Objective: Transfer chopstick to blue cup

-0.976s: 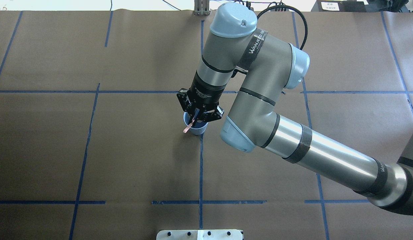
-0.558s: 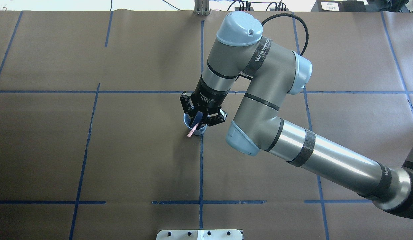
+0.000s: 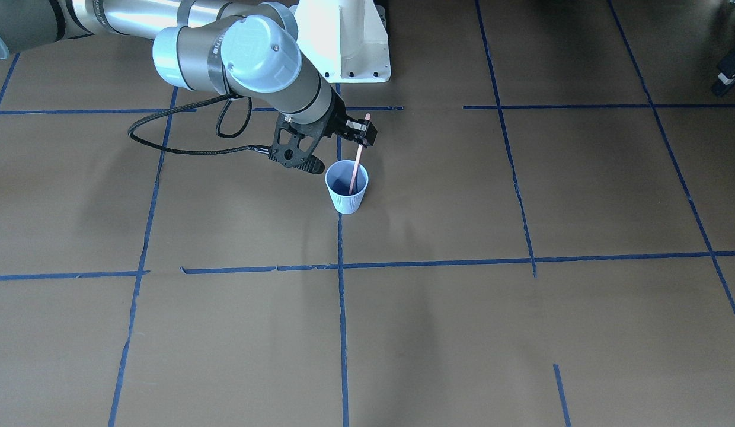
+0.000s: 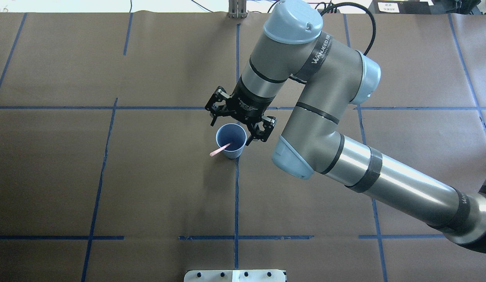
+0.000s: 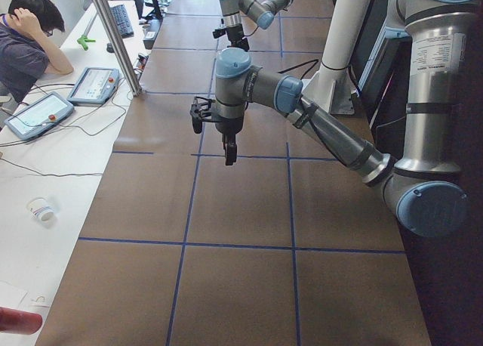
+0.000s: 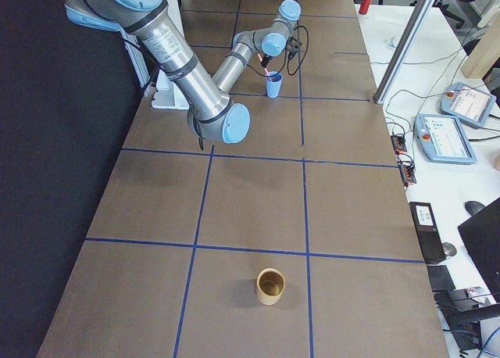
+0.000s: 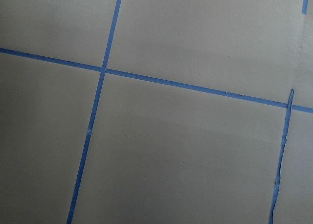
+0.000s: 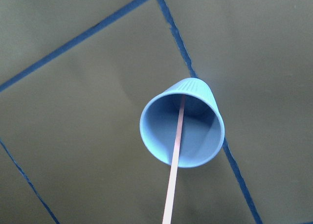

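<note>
The blue cup [image 4: 237, 141] stands upright on the brown table near its middle. It also shows in the front view [image 3: 347, 198], the right wrist view [image 8: 156, 131] and the right side view [image 6: 273, 86]. The pinkish chopstick [image 4: 218, 150] stands in the cup and leans on its rim, its top end sticking out; it also shows in the front view [image 3: 359, 155] and the right wrist view [image 8: 175, 160]. My right gripper [image 4: 239, 123] is open above the cup's far rim, touching nothing [image 3: 332, 147]. My left gripper [image 5: 229, 154] hangs over bare table far from the cup; it is open.
Blue tape lines [image 4: 236, 196] cross the brown table. A tan cup [image 6: 270, 285] stands near the table's end on my right. The robot's white base [image 3: 350, 47] is on the near side of the blue cup. An operator [image 5: 30, 36] sits at a side desk.
My right gripper was shut on the chopstick over the cup. It has opened and drawn up and away. The chopstick now rests in the cup, leaning on the rim.
</note>
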`<control>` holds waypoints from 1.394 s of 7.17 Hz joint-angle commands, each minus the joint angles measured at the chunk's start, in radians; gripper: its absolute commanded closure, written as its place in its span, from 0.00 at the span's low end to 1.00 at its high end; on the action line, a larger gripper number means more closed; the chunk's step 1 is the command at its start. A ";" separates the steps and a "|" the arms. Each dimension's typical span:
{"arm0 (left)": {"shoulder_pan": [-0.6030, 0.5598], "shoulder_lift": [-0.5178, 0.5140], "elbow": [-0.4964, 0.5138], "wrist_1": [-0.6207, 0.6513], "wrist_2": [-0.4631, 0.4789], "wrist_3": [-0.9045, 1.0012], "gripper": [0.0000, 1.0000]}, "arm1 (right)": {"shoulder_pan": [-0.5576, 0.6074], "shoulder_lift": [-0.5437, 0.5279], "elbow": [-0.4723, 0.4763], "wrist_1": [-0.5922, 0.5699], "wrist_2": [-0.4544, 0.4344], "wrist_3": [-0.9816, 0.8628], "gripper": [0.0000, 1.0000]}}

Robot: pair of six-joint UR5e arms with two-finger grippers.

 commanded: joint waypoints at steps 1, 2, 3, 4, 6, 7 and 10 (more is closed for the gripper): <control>0.000 0.005 0.016 -0.004 0.000 0.016 0.00 | 0.053 -0.088 0.121 -0.001 -0.128 -0.148 0.00; -0.001 0.006 0.036 -0.004 0.000 0.065 0.00 | 0.099 -0.169 0.196 0.000 -0.185 -0.305 0.00; -0.002 0.006 0.045 -0.004 0.000 0.070 0.00 | 0.179 -0.240 0.228 0.000 -0.188 -0.481 0.00; -0.002 0.006 0.046 -0.004 0.000 0.072 0.00 | 0.260 -0.317 0.232 0.002 -0.181 -0.599 0.00; -0.003 0.016 0.048 0.000 0.000 0.128 0.00 | 0.417 -0.490 0.232 -0.001 -0.159 -0.943 0.00; -0.003 0.048 0.051 -0.003 0.002 0.224 0.00 | 0.484 -0.551 0.223 -0.004 -0.115 -1.091 0.00; -0.008 0.063 0.103 -0.007 0.000 0.315 0.00 | 0.594 -0.670 0.175 -0.003 -0.030 -1.158 0.00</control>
